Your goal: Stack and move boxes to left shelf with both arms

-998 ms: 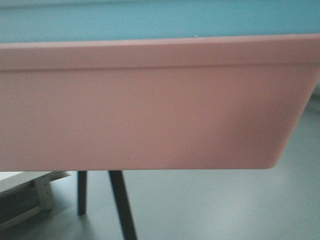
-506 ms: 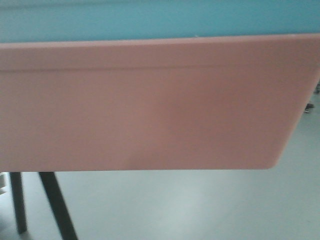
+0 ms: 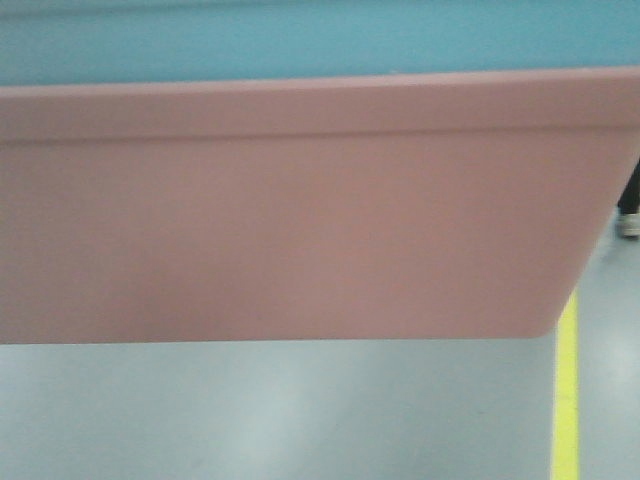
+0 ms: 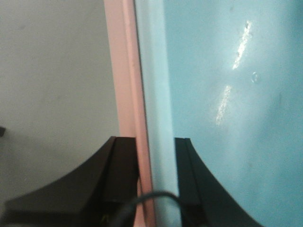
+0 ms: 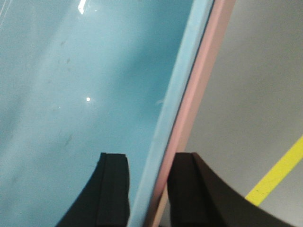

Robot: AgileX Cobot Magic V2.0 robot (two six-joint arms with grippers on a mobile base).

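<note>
Closest in the left wrist view, the left gripper (image 4: pixel 151 184) is clamped across two nested walls. Its outer finger (image 4: pixel 113 179) lies against the pink box (image 4: pixel 124 71), its inner finger against the inside wall of the blue box (image 4: pixel 227 94), and a thin black cable (image 4: pixel 151 195) loops between them. The pink rim runs straight up the picture with the pale blue rim flush beside it, the blue box seated inside the pink one. Left of the pink edge lies grey floor (image 4: pixel 52 71).

The right gripper (image 5: pixel 149 189) grasps the opposite side the same way, one finger (image 5: pixel 113 189) inside on blue and the other outside on pink. The two rims are pressed together and slant up between them. Past that edge the floor lies open, crossed by a yellow line (image 5: pixel 279 175).

In the front view the pink side wall fills nearly the whole width, with a rim ridge along its top and the blue box showing above it. Its bottom edge is straight and rounds off at the right corner. Bare floor spreads below it, and the yellow line runs away just right of that corner. A small dark and white shape (image 3: pixel 628 215) sits at the far right edge, too blurred to name
</note>
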